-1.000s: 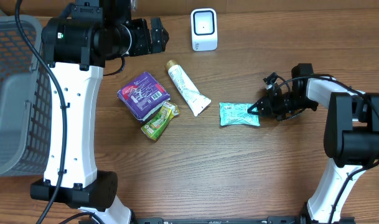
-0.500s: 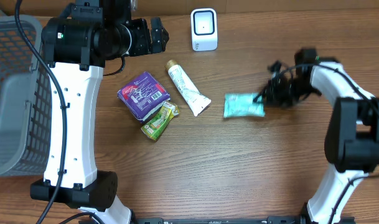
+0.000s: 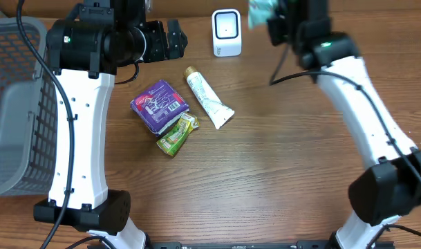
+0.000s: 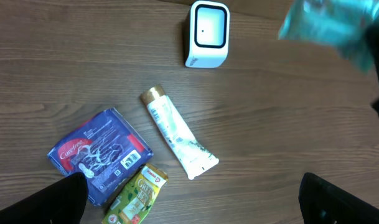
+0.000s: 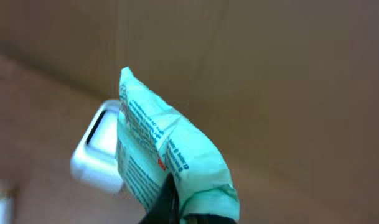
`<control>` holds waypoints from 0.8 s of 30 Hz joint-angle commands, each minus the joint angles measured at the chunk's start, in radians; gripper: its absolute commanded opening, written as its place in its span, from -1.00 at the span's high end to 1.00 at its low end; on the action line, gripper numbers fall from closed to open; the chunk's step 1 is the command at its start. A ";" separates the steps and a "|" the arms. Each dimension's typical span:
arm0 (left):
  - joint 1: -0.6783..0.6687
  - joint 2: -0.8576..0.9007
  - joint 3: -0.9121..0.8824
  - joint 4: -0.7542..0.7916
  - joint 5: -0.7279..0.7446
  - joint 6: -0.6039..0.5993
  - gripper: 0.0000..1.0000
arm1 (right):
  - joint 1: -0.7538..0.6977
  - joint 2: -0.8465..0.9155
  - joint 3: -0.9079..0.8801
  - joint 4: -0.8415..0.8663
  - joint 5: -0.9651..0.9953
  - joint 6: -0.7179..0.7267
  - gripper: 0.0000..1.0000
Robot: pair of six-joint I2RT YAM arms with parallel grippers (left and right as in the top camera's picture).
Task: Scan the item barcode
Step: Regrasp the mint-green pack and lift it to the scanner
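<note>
My right gripper [image 3: 274, 21] is shut on one end of a teal packet [image 3: 259, 12], held up in the air at the back of the table, just right of the white scanner [image 3: 227, 32]. In the right wrist view the packet [image 5: 167, 152] stands upright with printed text toward the camera, and the scanner [image 5: 97, 155] shows blurred behind its left edge. No barcode can be made out. The left wrist view has the packet [image 4: 329, 25] blurred at top right. My left gripper [image 3: 174, 38] hangs open and empty above the back left.
On the table lie a white tube [image 3: 209, 98], a purple pack [image 3: 159, 104] and a green drink pouch [image 3: 177, 133]. A grey basket [image 3: 13, 104] stands at the left edge. A brown wall closes the back.
The right arm has lifted the teal packet off the table's right side and swung it up and back to beside the scanner. The left arm has not moved.
</note>
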 commanded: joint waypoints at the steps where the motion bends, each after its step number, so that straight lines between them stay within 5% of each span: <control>1: -0.007 0.004 -0.003 0.002 0.004 0.012 -0.99 | 0.063 0.036 0.006 0.189 0.229 -0.281 0.92; 17: -0.007 0.004 -0.002 0.002 0.004 0.012 -0.99 | 0.188 0.380 0.006 0.768 0.415 -0.928 0.93; 24: -0.007 0.004 -0.003 0.002 0.004 0.012 -0.99 | 0.223 0.468 0.006 0.824 0.438 -1.165 0.92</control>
